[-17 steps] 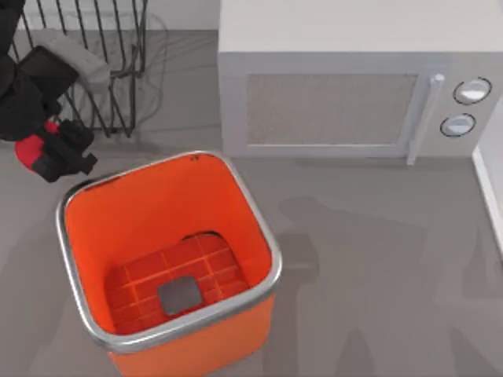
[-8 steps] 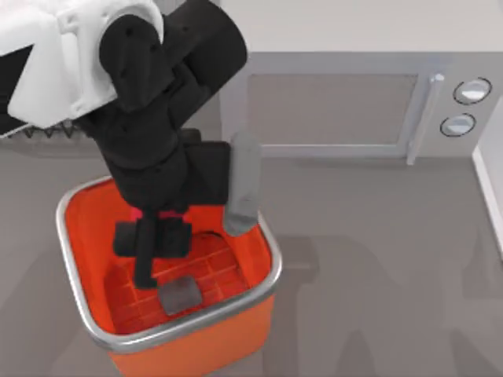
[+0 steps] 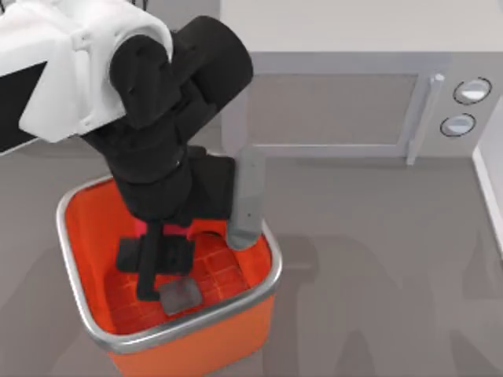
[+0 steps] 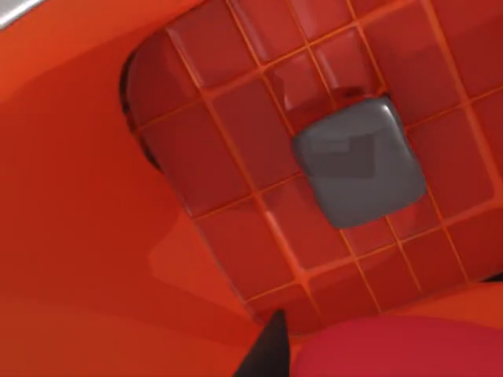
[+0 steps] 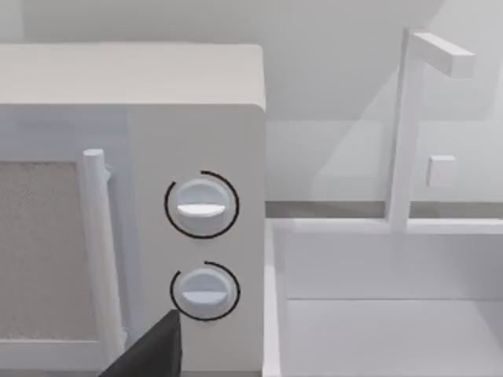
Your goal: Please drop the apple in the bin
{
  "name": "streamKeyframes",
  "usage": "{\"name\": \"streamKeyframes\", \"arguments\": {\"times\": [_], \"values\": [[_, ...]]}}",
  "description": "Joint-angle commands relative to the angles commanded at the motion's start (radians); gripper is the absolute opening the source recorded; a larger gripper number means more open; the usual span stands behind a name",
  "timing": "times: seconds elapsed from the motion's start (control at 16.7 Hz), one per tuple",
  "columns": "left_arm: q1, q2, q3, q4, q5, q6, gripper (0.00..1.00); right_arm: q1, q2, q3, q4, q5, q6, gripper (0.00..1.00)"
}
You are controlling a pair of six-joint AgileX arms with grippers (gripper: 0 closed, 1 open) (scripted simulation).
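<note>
Your left gripper (image 3: pixel 157 263) reaches down inside the bin (image 3: pixel 86 314) at the table's near left, its fingers clamped on the apple (image 4: pixel 401 349), which hangs above the gridded floor and its grey square (image 4: pixel 360 161). You have one apple, one bin and one microwave (image 3: pixel 354 78).

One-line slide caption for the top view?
Left gripper reaches down inside the orange bin, holding the red apple above its gridded floor, microwave behind.
</note>
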Motion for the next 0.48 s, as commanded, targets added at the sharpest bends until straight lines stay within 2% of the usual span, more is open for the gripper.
{"name": "streamKeyframes", "arguments": {"times": [0.3,0.48], "values": [[0.008,0.025,-0.153,0.189,0.005,0.008,0.0,0.0,0.0,0.0,0.0,0.0,0.0,1.0],[0.011,0.041,-0.192,0.23,0.007,0.014,0.0,0.0,0.0,0.0,0.0,0.0,0.0,1.0]]}}
